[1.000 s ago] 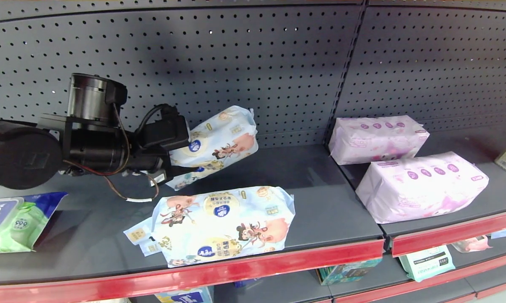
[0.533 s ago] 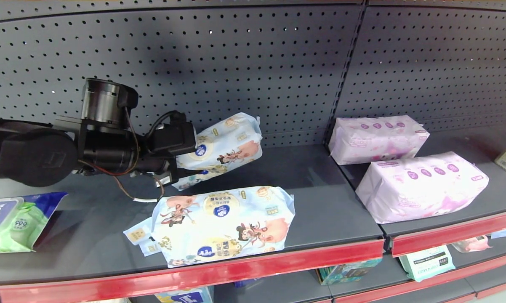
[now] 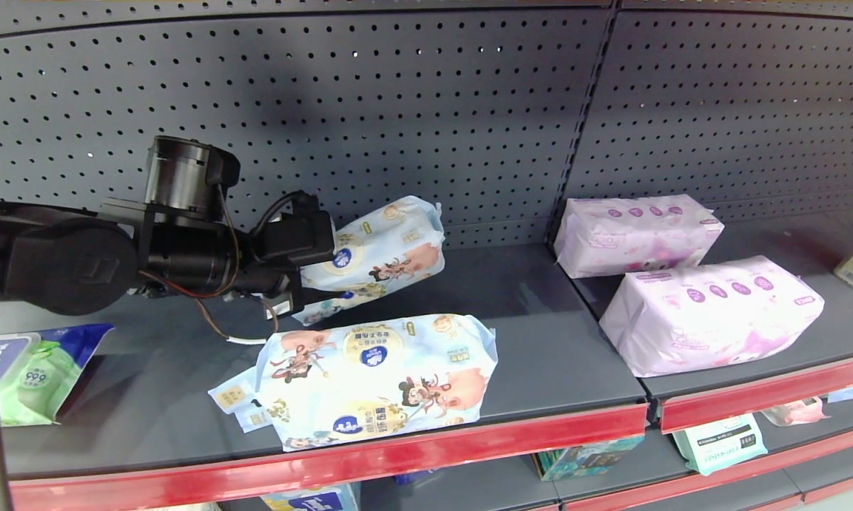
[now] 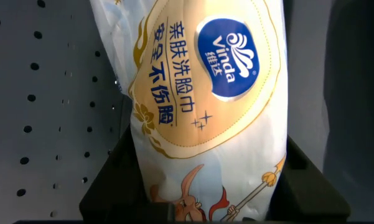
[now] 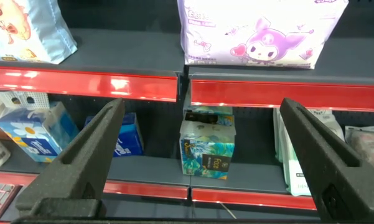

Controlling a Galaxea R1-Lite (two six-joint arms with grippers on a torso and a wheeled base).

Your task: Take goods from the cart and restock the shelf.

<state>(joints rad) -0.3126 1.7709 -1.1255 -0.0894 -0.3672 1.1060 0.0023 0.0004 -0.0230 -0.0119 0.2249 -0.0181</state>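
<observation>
We are holding our left arm in from the left edge of the frame to the middle left, forearm lying nearly level, with the left gripper pointing right and clamping its fingers on the near end of a wipes pack. We are holding our right gripper with its two dark fingers spread wide apart.

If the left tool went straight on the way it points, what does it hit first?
Probably the pegboard: the left tool points right and toward the back, and the pack it holds leads, its far end close to that panel. Depth is unclear.
</observation>
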